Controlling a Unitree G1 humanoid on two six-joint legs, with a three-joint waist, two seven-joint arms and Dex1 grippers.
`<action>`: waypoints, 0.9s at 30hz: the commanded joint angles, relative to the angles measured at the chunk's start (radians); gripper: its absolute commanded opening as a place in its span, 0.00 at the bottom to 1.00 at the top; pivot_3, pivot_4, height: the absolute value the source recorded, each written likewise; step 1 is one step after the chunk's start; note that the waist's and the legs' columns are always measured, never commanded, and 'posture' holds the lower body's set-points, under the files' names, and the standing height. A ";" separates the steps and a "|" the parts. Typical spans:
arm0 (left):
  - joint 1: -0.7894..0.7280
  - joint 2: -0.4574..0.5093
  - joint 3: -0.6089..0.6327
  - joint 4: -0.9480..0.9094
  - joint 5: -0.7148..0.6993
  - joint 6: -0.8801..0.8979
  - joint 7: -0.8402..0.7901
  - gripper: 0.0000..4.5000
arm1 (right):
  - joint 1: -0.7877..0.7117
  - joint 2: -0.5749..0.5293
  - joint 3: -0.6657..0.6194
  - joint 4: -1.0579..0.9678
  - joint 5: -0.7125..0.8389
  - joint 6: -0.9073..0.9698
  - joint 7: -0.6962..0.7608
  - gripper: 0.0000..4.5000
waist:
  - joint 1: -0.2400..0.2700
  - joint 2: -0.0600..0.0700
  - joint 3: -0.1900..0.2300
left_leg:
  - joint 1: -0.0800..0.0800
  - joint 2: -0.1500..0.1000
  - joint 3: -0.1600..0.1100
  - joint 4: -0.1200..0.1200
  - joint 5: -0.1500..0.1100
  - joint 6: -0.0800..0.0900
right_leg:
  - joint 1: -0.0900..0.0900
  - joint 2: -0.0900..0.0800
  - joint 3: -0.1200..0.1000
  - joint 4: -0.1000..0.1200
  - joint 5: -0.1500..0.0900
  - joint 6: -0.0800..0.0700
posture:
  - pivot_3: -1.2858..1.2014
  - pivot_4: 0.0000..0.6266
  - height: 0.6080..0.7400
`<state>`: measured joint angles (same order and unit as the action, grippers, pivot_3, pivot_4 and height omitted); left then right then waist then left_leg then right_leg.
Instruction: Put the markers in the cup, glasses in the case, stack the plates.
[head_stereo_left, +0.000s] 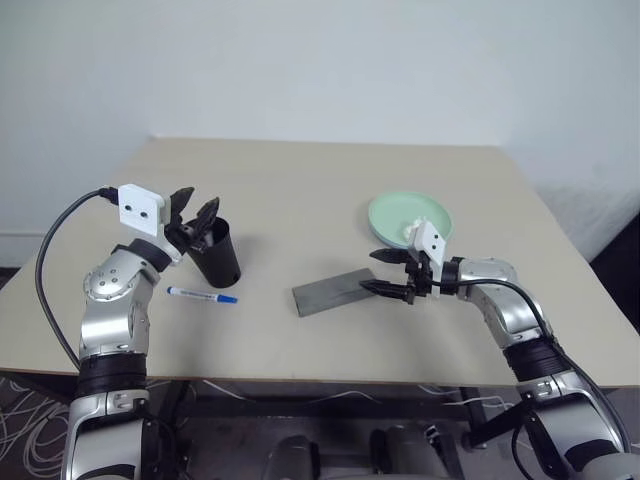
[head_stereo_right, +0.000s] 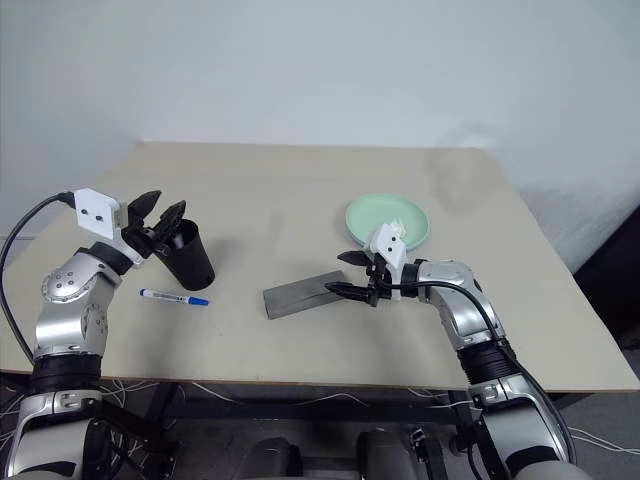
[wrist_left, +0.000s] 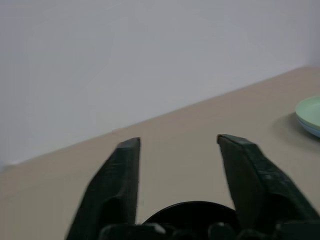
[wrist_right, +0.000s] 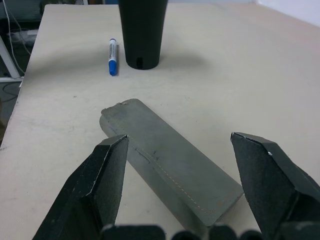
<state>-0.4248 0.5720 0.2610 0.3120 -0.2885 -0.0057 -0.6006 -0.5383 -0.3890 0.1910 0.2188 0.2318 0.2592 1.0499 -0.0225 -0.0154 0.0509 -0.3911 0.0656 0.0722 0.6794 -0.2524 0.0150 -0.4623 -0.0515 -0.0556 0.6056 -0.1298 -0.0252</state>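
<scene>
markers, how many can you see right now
1. A blue-capped marker lies flat on the table, just in front of the cup. Another could be hidden inside the cup; its inside cannot be seen.

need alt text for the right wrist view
The right tool, open, hovers over a closed grey case lying on a beige table. Beyond the case stand a black cup and, beside it, a blue-capped marker.

The cup (head_stereo_left: 218, 255) stands on the table (head_stereo_left: 300, 190), the left gripper (head_stereo_left: 195, 212) open over its rim. The blue marker (head_stereo_left: 201, 295) lies just before the cup; case (head_stereo_left: 335, 291) and green plate (head_stereo_left: 410, 218) lie off to its right.
</scene>
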 joint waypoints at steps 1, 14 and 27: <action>-0.019 0.006 0.012 -0.012 -0.004 -0.019 -0.003 0.77 | -0.028 -0.002 -0.009 -0.019 0.002 -0.016 0.003 0.79 | 0.000 0.000 0.000 | 0.000 0.000 0.000 0.000 0.000 0.000 | 0.000 0.000 0.000 0.000 0.000 0.000 | 0.52 0.00 1.00; -0.066 0.206 0.022 -0.087 -0.212 0.269 -0.368 0.77 | -0.040 0.003 -0.003 -0.003 -0.002 -0.022 0.008 0.79 | -0.001 0.000 0.000 | -0.001 0.001 0.000 0.000 0.000 0.000 | -0.001 0.000 -0.001 0.000 0.000 0.000 | 0.52 0.00 1.00; -0.131 0.499 -0.350 -0.072 0.039 0.308 -0.801 0.77 | -0.059 0.024 0.007 0.032 -0.006 -0.047 0.006 0.79 | -0.007 0.000 0.001 | -0.001 0.001 0.000 -0.002 -0.001 -0.001 | -0.002 0.000 -0.001 -0.001 0.000 0.000 | 0.52 0.00 1.00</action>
<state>-0.5103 1.0509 -0.0347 0.2077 -0.3514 0.3670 -1.3907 -0.5686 -0.3682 0.2098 0.2625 0.2247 0.2323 1.0504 -0.0292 -0.0152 0.0517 -0.3917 0.0662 0.0721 0.6774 -0.2530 0.0142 -0.4643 -0.0519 -0.0566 0.6052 -0.1302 -0.0257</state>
